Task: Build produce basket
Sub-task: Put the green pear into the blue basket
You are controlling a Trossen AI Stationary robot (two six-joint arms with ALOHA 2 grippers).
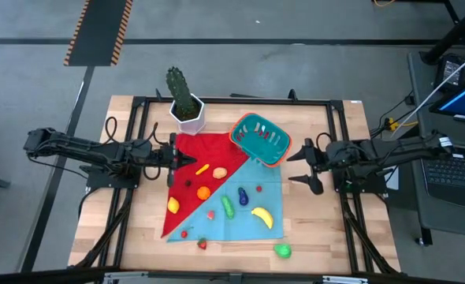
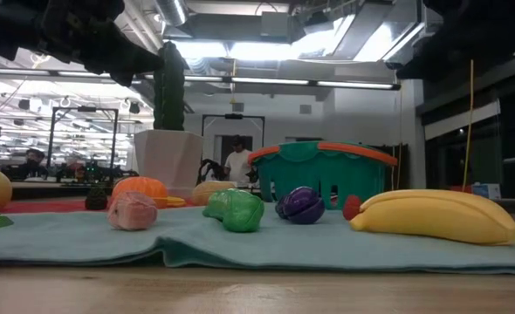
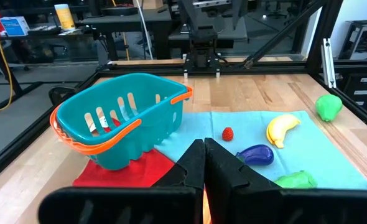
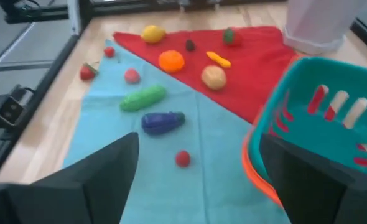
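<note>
Resting on the light wooden bench [image 1: 138,229]: a red cloth [image 1: 187,193] and a light blue cloth [image 1: 248,229] side by side, scattered with small toy produce. Sitting tilted at the far right corner of the cloths, a small teal plastic basket [image 1: 259,140] with orange-red rim and slotted sides, nothing visible inside. Just left of it, beyond the red cloth, a white hexagonal pot [image 1: 188,115] holding a green cactus. Lying on the blue cloth: yellow banana [image 1: 262,217], purple eggplant [image 1: 242,196], green cucumber [image 1: 228,207], a small red berry [image 1: 258,188]. On the red cloth: orange [image 1: 204,192], yellow lemon [image 1: 172,205], small orange carrot [image 1: 202,169], a tan round piece [image 1: 219,171]. Off the cloths near the front edge, a green pepper-like piece [image 1: 283,251]. Hovering at the left edge of the red cloth, the left claw [image 1: 187,160], fingers pressed together and empty. Held right of the basket and blue cloth, the right claw [image 1: 303,167], fingers spread wide apart, gripping nothing.
</note>
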